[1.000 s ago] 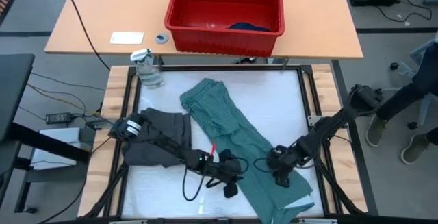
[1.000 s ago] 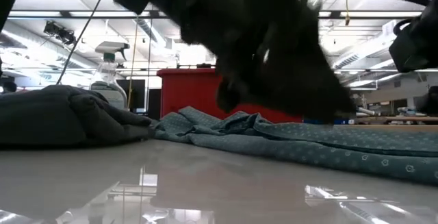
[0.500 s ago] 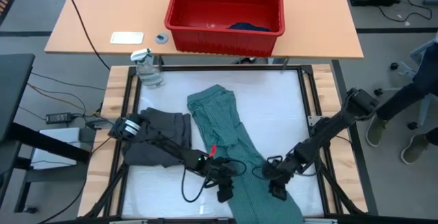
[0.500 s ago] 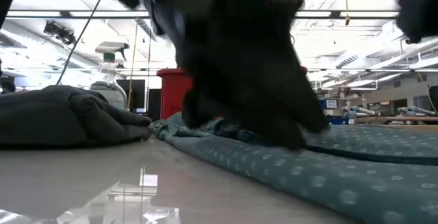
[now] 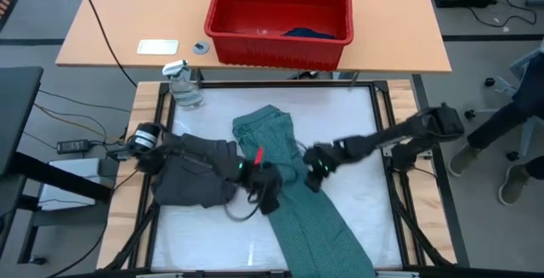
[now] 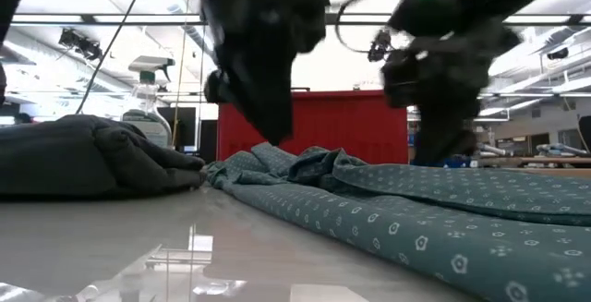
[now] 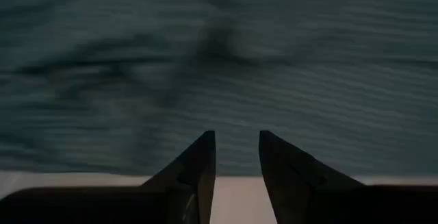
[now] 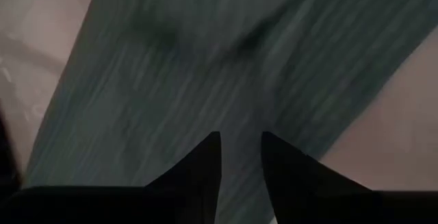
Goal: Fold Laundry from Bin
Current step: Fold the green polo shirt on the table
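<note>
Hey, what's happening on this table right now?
A two-armed robot is sorting laundry. A teal dotted garment lies stretched out along the white table. The left gripper and right gripper hover over its middle, fingers slightly apart and holding nothing. A dark grey piece lies folded to one side, and a blue piece sits in the red bin.

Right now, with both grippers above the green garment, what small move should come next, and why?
Probably carry both grippers, left and right, on toward the far end of the teal garment: they flank its middle, jaws slightly apart and holding nothing, and it lies as a long unfolded strip.
</note>
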Controlling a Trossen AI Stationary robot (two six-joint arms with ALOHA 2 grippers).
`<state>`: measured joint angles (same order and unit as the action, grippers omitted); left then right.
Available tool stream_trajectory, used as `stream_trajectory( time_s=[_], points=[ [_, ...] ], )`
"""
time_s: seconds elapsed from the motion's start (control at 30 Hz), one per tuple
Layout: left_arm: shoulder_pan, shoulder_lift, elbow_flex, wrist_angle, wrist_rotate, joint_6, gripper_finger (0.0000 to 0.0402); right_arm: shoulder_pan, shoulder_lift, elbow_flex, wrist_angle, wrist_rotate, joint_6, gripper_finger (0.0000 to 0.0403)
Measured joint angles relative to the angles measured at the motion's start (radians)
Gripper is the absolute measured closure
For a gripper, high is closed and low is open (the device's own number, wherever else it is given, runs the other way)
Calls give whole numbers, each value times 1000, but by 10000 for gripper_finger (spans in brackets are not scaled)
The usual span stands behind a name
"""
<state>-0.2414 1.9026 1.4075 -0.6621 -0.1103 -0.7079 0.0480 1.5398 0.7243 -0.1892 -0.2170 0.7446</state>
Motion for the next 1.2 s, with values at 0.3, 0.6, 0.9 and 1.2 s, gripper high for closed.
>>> stream_trajectory(
  time_s=[0.3, 0.6, 0.9, 1.2],
  points=[
    [255, 2, 0, -19, 120, 76, 283, -304, 128, 173, 24, -93, -347, 289],
    [388, 1, -6, -77, 158, 180, 283, -462, 320, 312, 15, -45, -428, 305],
    [514, 38, -112, 139, 258, 280, 283, -558, 337, 327, -123, -51, -433, 349],
    [571, 66, -124, 442, 341, 300, 285, -634, 286, 323, -312, -16, -431, 369]
  ],
)
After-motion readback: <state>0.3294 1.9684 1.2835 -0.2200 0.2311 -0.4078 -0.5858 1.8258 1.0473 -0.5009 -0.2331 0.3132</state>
